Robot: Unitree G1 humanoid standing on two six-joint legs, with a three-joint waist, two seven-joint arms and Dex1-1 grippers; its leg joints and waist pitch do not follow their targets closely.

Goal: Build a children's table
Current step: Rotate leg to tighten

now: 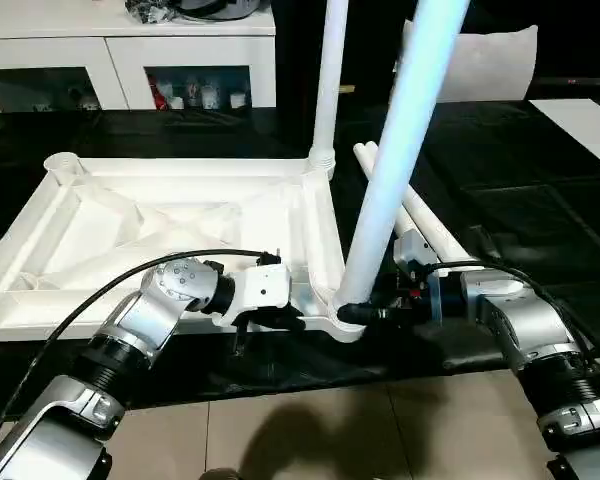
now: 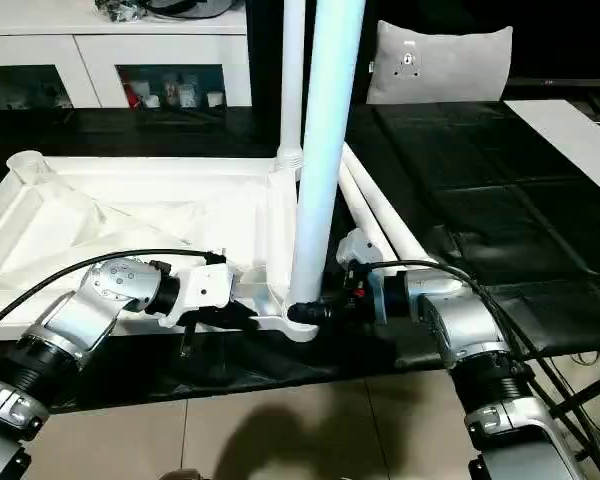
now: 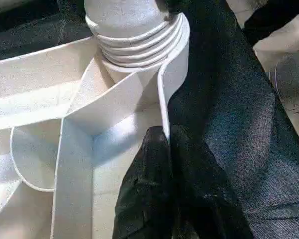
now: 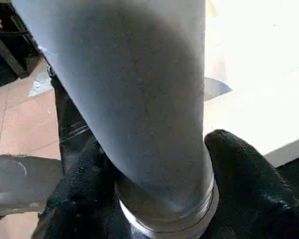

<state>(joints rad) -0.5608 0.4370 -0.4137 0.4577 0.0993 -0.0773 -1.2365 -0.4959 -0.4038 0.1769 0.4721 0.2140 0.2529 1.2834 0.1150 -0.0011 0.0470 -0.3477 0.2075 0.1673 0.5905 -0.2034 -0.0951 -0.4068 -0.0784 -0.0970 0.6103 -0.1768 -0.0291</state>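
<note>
The right hand (image 1: 352,313) grips the base of a long white tapered tube leg (image 1: 400,150) standing in the near corner socket. The left hand (image 3: 165,149) pinches the rim of the white ribbed plastic tabletop (image 1: 130,225) on the black surface (image 1: 520,200).

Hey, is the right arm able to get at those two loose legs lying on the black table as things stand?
Probably not yet. The right gripper is shut on the near leg at its socket. The loose legs lie just beyond that arm with nothing between, so once it lets go they look reachable.
</note>
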